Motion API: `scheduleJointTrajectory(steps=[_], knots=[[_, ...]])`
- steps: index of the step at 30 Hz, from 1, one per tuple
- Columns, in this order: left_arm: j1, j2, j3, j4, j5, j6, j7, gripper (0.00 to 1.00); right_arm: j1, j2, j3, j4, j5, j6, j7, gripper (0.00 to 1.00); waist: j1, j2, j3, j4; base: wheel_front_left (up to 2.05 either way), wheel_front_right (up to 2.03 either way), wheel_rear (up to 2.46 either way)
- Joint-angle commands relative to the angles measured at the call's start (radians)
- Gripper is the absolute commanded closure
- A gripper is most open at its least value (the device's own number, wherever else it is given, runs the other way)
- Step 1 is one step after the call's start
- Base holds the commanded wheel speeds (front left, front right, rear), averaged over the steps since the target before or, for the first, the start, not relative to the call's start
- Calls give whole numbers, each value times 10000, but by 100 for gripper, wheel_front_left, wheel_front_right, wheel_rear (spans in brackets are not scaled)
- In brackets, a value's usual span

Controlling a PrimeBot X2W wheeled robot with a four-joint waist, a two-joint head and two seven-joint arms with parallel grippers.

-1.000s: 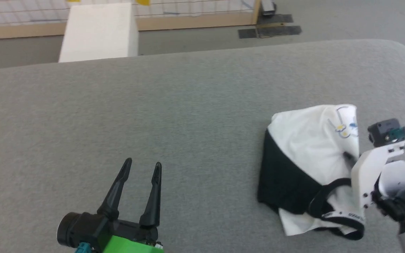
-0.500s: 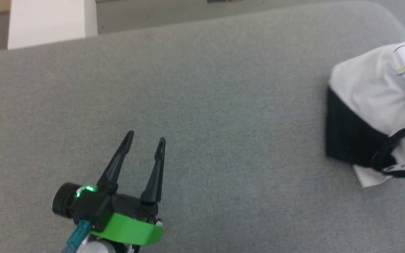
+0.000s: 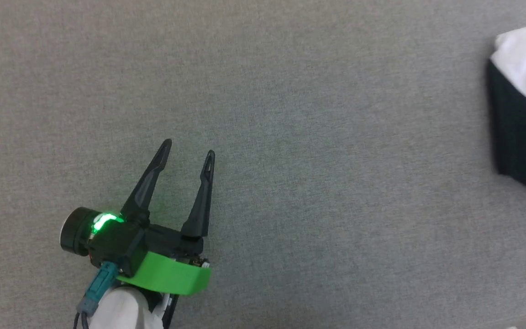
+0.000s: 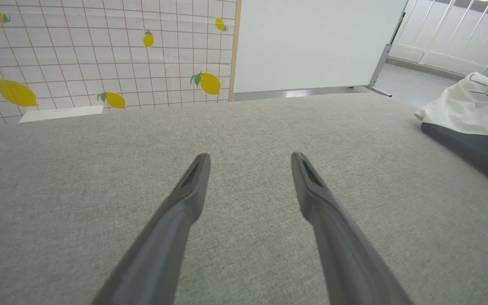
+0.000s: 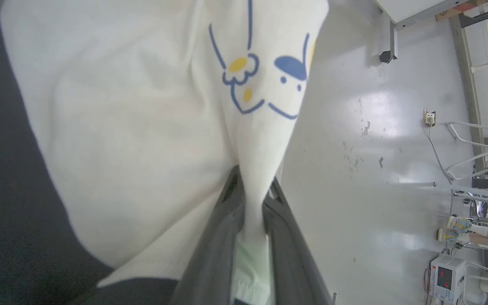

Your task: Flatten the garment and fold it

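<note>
Our right gripper (image 5: 253,180) pinches only a thin white fold of the garment (image 5: 134,110), bunched far right on the grey surface (image 3: 290,137), so we may lose it when pulling, while our left gripper (image 3: 188,148) hangs spread, well apart.

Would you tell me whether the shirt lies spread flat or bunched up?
Bunched up: the shirt sits heaped, white over black, and the right claw pinches a white fold.
</note>
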Motion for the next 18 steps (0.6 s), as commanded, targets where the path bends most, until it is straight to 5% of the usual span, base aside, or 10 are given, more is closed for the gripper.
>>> scheduleJointTrajectory(steps=[1, 6, 7, 9, 10, 18], knots=[[-219, 41, 29, -48, 163, 80, 42, 0, -200, -137, -79, 190, -156, -19, -126, 100, -1, -1, 400, 162, 0, 0, 0], [-305, 26, 17, -175, 127, 154, 158, 0, -353, -143, -359, 740, -527, -19, -516, 100, -1, -1, 694, 177, 0, 0, 0], [-310, -10, 19, -206, 51, 153, 157, 0, -379, -78, -410, 818, -579, -19, -577, 84, -1, -1, 723, 171, 0, 0, 0], [-320, -38, 40, -250, -35, 175, 185, 0, -434, 52, -486, 946, -712, -19, -711, 15, -1, -1, 756, 164, 0, 0, 0], [-329, -39, 52, -266, -48, 200, 206, 0, -464, 129, -523, 1001, -795, -19, -783, 0, -1, -1, 751, 159, 0, 0, 0], [-146, -60, 180, -201, 86, 549, -115, 0, -417, 546, -751, 1149, -1213, -19, -1020, 0, -1, -1, -35, 129, 0, 0, 0]])
